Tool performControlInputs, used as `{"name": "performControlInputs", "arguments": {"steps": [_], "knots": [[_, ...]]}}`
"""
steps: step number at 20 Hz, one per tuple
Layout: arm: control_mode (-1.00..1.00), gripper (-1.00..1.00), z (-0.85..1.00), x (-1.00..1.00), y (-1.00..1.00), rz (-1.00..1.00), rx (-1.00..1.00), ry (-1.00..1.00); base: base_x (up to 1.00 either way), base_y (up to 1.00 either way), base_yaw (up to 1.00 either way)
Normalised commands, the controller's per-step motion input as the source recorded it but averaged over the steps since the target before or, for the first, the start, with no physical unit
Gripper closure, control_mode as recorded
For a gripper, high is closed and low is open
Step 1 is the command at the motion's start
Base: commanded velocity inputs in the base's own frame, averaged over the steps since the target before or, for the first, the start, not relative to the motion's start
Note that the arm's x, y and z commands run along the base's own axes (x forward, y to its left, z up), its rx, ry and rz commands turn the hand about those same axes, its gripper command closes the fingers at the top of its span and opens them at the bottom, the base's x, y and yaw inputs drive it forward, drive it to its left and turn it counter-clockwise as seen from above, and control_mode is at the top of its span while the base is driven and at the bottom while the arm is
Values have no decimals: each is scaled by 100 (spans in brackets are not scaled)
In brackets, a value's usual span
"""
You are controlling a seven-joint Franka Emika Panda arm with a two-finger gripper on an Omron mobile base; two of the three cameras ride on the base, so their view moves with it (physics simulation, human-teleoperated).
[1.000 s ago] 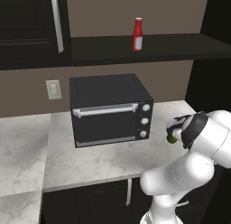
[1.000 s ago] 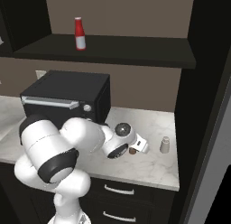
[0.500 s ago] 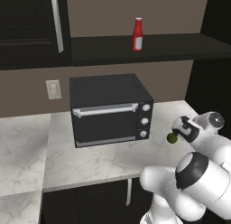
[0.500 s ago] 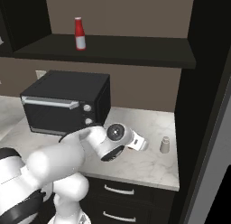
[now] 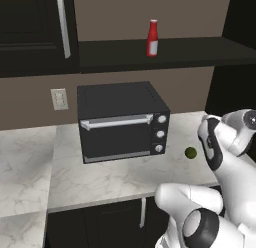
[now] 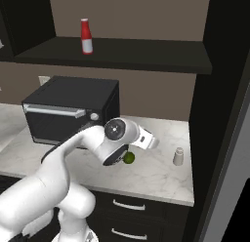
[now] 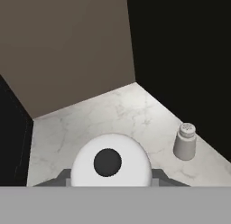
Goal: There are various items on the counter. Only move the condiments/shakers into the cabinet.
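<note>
The little shaker (image 7: 185,141) stands straight up on the counter (image 7: 113,114) by the dark wall, just ahead and to the right of the gripper (image 6: 152,141), whose fingers may be apart or together, I cannot tell.

- The bottle (image 6: 86,36) stands on the cabinet (image 6: 146,58) shelf.
- The toaster oven (image 6: 68,109) sits on the counter (image 6: 161,172), below it.
- The shaker (image 6: 178,156) stands right of the lime (image 6: 129,158).
</note>
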Motion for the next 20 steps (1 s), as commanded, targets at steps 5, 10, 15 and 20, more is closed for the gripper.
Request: {"name": "performControlInputs", "arguments": {"steps": [5,10,15,20], "knots": [[-100,100,100,-35,4,0,-3,-1,0,0,0],[-100,100,100,-34,2,0,-2,-11,0,0,0],[-100,100,100,-30,18,0,-1,-14,0,0,0],[-100,100,100,-19,48,0,-4,-6,0,0,0]]}}
